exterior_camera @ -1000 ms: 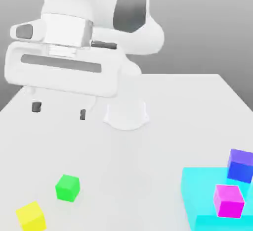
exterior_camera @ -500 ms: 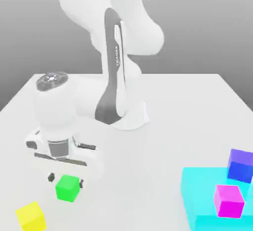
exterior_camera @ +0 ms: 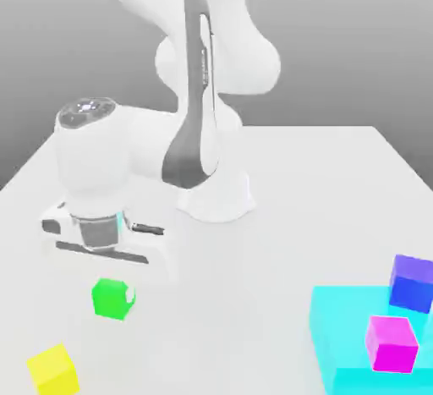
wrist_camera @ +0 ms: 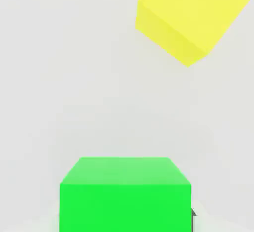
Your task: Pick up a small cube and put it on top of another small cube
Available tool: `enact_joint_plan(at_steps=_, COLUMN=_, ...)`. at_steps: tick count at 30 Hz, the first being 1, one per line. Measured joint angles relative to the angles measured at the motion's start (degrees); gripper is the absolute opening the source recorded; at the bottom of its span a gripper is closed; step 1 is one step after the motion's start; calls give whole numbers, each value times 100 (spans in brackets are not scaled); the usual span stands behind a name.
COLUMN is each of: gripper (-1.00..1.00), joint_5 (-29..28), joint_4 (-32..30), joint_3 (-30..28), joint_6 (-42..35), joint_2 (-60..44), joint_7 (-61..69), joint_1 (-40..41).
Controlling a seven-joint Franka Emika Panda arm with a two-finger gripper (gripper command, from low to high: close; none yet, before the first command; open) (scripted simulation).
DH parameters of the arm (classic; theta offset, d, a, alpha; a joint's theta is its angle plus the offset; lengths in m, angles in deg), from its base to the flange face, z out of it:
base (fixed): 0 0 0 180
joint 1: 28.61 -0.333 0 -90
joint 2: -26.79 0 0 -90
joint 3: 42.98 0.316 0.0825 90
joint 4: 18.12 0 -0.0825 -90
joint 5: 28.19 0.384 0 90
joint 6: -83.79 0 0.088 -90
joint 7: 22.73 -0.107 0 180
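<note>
The hand view's edge cuts off the green cube (wrist_camera: 125, 203) and the yellow cube (wrist_camera: 193, 15). In the exterior view, the bottom edge crops the yellow cube, the right edge crops the cyan block (exterior_camera: 355, 334), and the arm's (exterior_camera: 211, 38) top is cut off.

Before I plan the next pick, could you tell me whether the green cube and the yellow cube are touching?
Apart: the exterior view shows bare tabletop between green cube and yellow cube.

Small cubes (exterior_camera: 112, 298), exterior view's left; two (exterior_camera: 391, 344) on slab (exterior_camera: 347, 330), exterior view's right.
</note>
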Motion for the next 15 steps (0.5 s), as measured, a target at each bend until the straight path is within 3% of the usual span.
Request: enact_joint_plan(at_steps=15, gripper=-100, joint_5=-13, joint_4=1109, joint_3=1448, joint_6=-1845, joint_2=772, joint_7=-4177, joint_1=-2891)
